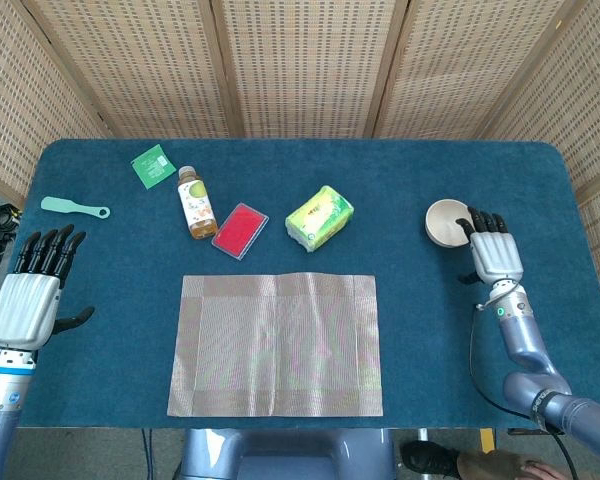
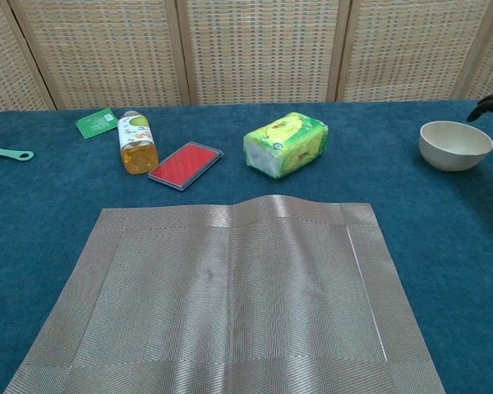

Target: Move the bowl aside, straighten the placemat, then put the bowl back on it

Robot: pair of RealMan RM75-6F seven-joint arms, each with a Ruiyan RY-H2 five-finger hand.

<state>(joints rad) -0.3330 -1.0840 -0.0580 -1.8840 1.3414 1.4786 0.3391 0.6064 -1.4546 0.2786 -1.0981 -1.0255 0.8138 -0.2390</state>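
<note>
Progress looks well past the middle: the small cream ceramic bowl (image 1: pixel 450 222) sits off the mat, well to the right of the rectangular woven grey-brown placemat (image 1: pixel 277 345) and further back, so the moving-aside step is done. The placemat lies square to the front edge of the blue-covered desk (image 1: pixel 400 170), which suggests the straightening is finished too, though the chest view shows a slight raised ripple along its far edge. What is left, by my reading, is to grasp the bowl and set it back on the placemat.

Right hand (image 1: pixel 490 246) is at the bowl's right side, fingers extended and apart, their dark tips at or over the rim; it holds nothing, and actual contact cannot be confirmed. Left hand (image 1: pixel 32 292) hovers far left of the placemat, fingers spread, empty.

Behind the placemat lie a yellow-green tissue pack (image 1: pixel 319 217), a flat red rectangular case (image 1: pixel 240 231) and a small bottle of amber drink (image 1: pixel 193 203) on its side. Further back-left of the placemat are a green square packet (image 1: pixel 153 165) and a mint-green plastic scoop (image 1: pixel 74 208). None of these lies between the bowl and the placemat, so the return path appears open.
</note>
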